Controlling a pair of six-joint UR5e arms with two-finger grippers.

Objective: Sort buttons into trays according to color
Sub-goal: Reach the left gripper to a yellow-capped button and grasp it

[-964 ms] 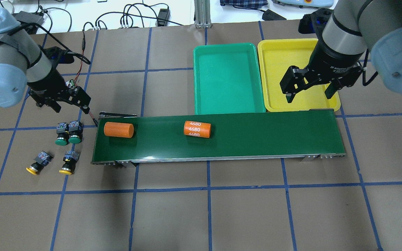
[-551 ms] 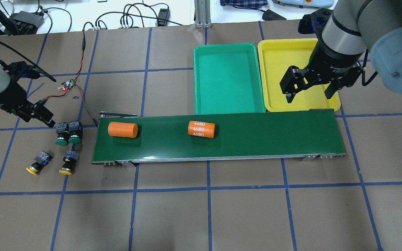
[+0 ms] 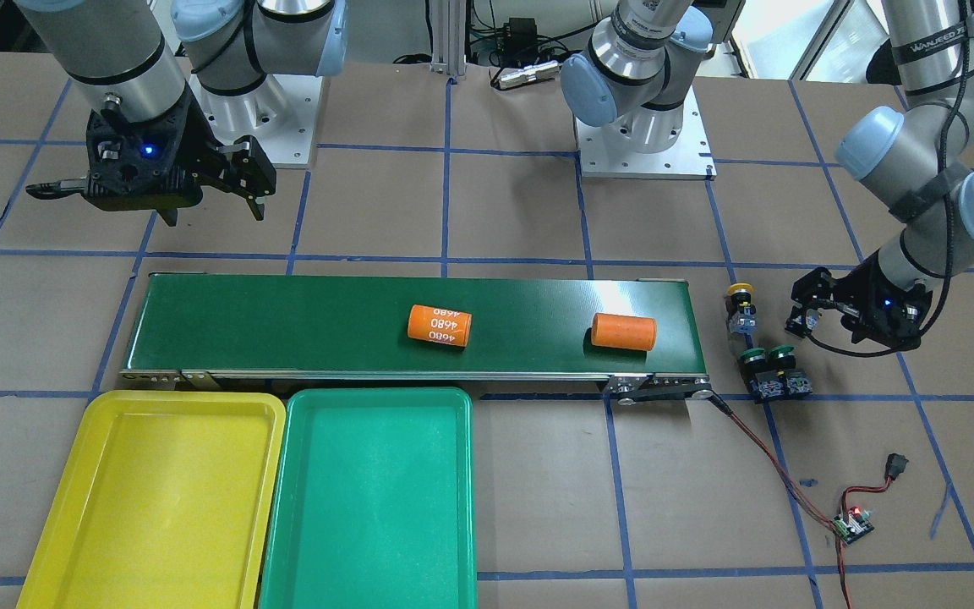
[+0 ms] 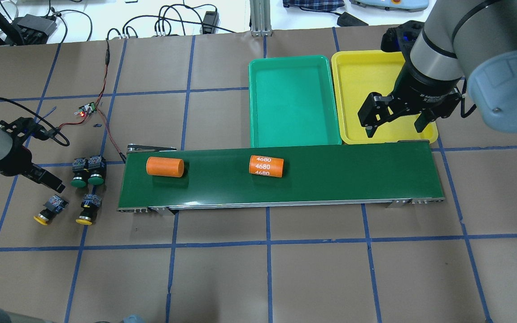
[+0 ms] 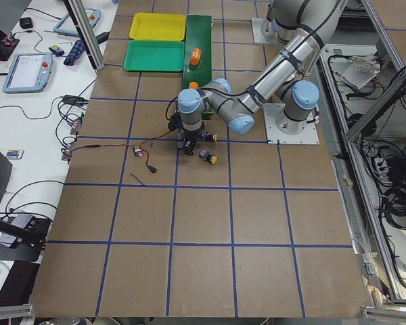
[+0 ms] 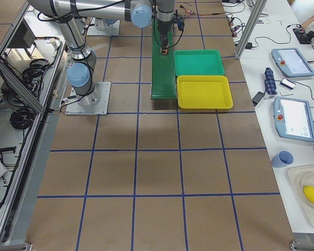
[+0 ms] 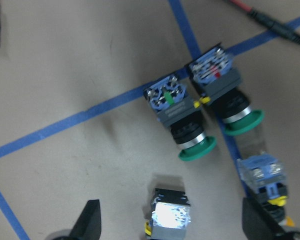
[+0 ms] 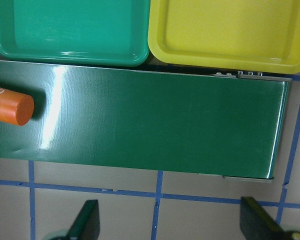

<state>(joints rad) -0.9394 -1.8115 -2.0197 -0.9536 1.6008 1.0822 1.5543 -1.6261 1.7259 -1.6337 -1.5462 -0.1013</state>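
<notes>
The left gripper point(image 7: 170, 220), jaws spread wide and empty, is hanging low over the four buttons lying on the table off the conveyor belt's point(image 4: 330, 175) end. It is bracketing one yellow button point(image 4: 46, 211), apparently lining up a first pick, with the second yellow button point(image 4: 89, 209) and two touching green buttons point(image 4: 87, 172) alongside. The right gripper point(image 4: 394, 128), equally agape and holding nothing, is waiting over the conveyor belt beside the green tray point(image 4: 292, 103), seemingly to receive belt deliveries.
</notes>
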